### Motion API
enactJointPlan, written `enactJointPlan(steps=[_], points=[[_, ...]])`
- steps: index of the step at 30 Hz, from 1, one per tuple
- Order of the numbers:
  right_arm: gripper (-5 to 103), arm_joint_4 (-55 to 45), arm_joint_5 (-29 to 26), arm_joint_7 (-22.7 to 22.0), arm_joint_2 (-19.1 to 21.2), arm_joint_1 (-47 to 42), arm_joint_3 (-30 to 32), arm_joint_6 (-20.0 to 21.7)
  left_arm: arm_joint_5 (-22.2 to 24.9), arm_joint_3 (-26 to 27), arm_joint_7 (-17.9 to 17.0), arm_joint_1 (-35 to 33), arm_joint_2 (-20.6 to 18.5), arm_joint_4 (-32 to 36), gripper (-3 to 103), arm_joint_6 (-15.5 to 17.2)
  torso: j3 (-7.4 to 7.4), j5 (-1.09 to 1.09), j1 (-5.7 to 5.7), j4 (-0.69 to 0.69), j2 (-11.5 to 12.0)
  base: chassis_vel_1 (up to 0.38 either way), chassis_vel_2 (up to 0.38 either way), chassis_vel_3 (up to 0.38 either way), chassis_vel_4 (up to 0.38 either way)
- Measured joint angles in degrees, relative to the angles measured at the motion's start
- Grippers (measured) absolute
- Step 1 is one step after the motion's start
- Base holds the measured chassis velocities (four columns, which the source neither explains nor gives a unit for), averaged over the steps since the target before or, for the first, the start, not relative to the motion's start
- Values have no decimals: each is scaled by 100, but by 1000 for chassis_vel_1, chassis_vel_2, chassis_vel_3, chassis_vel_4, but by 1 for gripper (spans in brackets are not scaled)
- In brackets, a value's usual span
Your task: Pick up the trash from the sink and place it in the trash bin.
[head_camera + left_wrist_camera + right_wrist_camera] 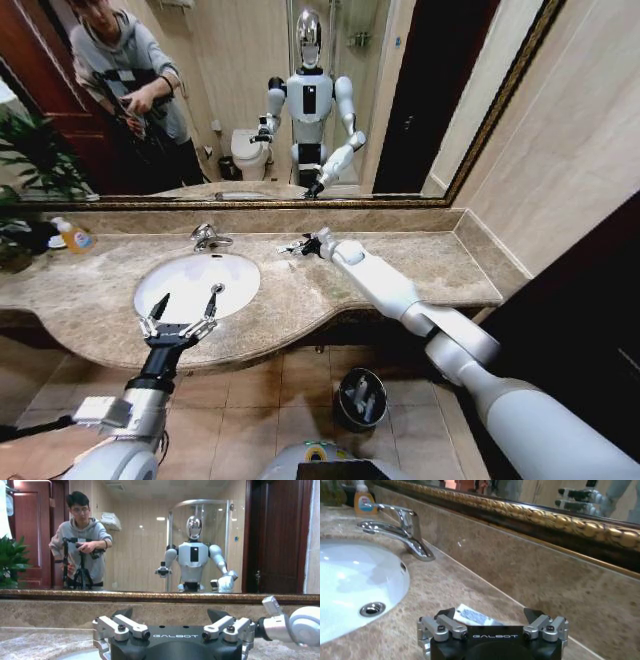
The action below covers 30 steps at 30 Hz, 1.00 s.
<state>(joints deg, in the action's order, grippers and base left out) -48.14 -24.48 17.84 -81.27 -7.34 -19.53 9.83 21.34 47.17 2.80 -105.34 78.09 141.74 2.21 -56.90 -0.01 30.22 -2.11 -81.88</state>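
One sachet: small, white with blue print, flat on the brown marble desk beside the sink, just in front of the right tool.
Sink: white oval basin, chrome faucet behind it.
Right tool: low over the desk, right of the faucet, fingers spread wide, holding nothing.
Left tool: above the sink's near rim, fingers wide apart, holding nothing.
Trash bin: on the floor below the desk edge, white items inside.
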Motion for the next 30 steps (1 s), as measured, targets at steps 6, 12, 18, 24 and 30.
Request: enactJointPlan(steps=[6,12,18,24,30], points=[[91,248,154,-10,-225,-1,83,-146,0,0,0,0,0,0,100,0,0,0,0,0,0,0,0,0,0],[94,745,424,-137,-548,-5,254,-441,0,0,0,0,0,0,100,0,0,1,0,0,0,0,0,0,0],[91,1020,574,-277,-677,-6,341,-571,0,0,0,0,0,0,100,0,0,0,0,0,0,0,0,0,0],[86,862,542,-359,-554,-22,281,-333,0,0,0,0,0,0,100,0,0,1,0,0,0,0,0,0,0],[66,712,467,-372,-418,-74,199,-252,0,0,0,0,0,0,100,0,0,1,0,0,0,0,0,0,0]])
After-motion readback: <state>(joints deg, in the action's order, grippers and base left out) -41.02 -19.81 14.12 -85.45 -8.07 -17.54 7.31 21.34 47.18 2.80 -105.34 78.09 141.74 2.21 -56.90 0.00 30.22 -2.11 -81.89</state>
